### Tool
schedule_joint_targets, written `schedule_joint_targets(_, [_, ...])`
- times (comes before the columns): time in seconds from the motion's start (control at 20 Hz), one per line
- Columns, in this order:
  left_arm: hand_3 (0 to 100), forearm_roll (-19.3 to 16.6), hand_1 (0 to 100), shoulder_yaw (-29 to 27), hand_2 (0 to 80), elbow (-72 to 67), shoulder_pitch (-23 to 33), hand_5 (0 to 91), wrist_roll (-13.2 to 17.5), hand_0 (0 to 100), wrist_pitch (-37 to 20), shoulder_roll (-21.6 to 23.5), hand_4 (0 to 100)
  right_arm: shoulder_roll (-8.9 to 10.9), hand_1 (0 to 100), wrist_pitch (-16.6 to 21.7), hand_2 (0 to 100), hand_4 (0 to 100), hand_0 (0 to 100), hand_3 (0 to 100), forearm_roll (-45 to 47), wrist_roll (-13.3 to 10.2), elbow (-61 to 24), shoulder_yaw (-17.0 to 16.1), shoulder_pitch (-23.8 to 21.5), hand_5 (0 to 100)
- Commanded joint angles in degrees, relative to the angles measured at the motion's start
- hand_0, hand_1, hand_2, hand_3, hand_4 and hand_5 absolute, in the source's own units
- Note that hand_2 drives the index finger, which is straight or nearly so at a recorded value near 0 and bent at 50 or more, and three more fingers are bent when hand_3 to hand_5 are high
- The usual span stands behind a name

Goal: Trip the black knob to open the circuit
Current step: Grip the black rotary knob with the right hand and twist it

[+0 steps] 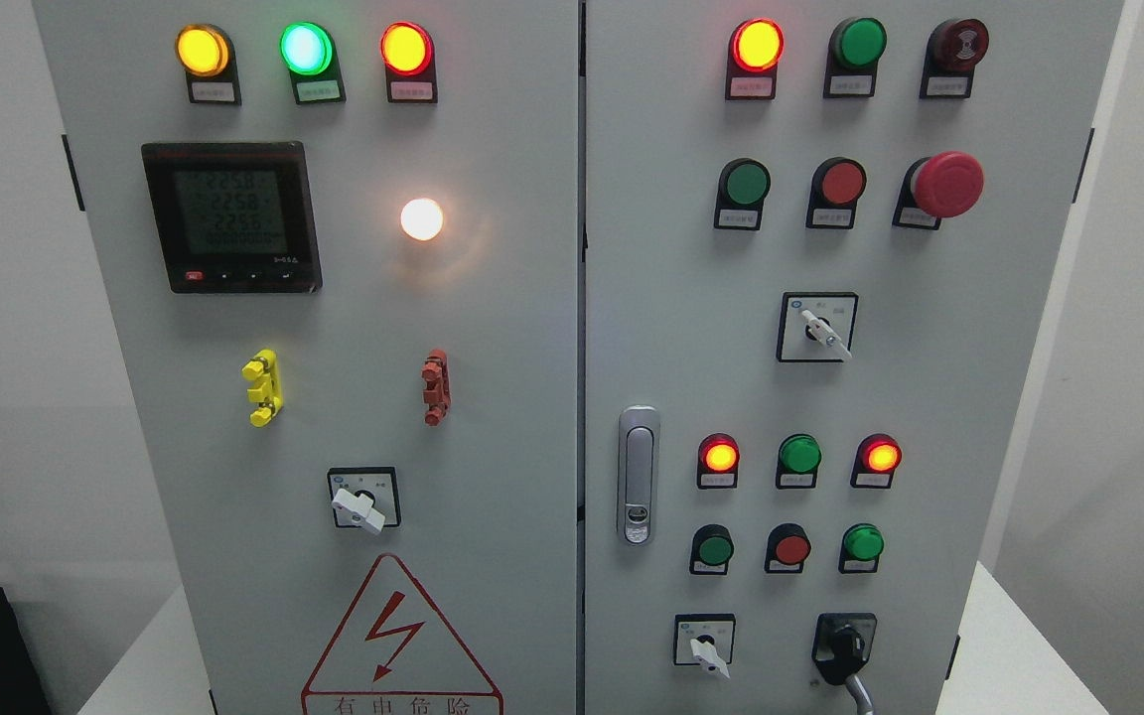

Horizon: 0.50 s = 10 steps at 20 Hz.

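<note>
The black knob (842, 643) sits on a black plate at the lower right of the grey cabinet's right door (929, 397). A grey piece (860, 691) runs from under the knob down to the picture's bottom edge; what it is cannot be told. Neither of my hands nor arms shows in the head view.
A white-handled selector (705, 650) is left of the knob, with two more (823, 333) (360, 508) higher up. Lit lamps, green and red push buttons, a red mushroom button (944, 184), a door latch (638, 475) and a meter (230, 215) fill the panel.
</note>
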<state>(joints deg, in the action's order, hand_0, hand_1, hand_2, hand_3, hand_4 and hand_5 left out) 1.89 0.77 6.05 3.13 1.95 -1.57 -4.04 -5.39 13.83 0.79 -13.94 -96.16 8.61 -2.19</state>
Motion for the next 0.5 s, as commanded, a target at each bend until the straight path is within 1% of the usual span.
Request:
schedule_joint_targets(0.0, [0,0.14,39,-0.07,0.0,0.01,-0.23,0.0,-0.01,12,-0.10,0.00,0,0.03,83,0.85,0,100,90,100,-0.17,1.29,-1.22,2.38,1.40,91])
schedule_joint_targets(0.45, [0,0.14,39,-0.07,0.0,0.01,-0.23,0.0,-0.01,12,-0.10,0.00,0,0.03,83,0.85,0,100,90,100,-0.17,1.29,-1.31,2.47,1.49,91])
